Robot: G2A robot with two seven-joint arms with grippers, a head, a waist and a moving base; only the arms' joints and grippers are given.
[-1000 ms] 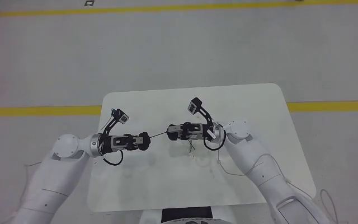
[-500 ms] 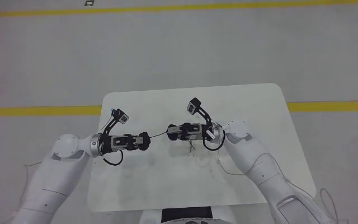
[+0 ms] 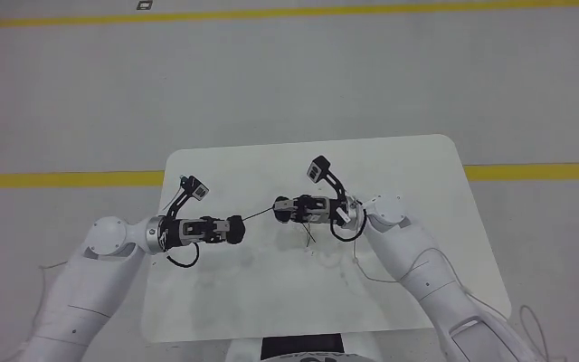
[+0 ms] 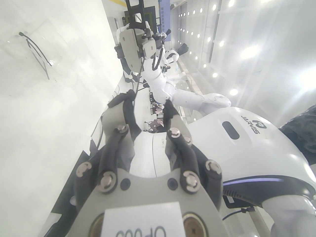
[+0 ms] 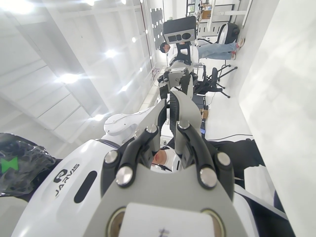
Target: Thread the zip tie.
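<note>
The tie (image 3: pixel 257 215) hangs in the air over the table (image 3: pixel 407 172), a little toward its left edge, its long axis running across from one arm to the other. The right gripper (image 5: pixel 169 101) is clenched on one end. The free end lies against one fingertip (image 4: pixel 129 96) of the left gripper (image 4: pixel 149 101), whose fingers stand apart, grasping nothing. The left gripper is therefore the nearer one for the free end, and must take it in line with the strap. Spare ties (image 3: pixel 310 238) lie on the table beneath the right arm.
</note>
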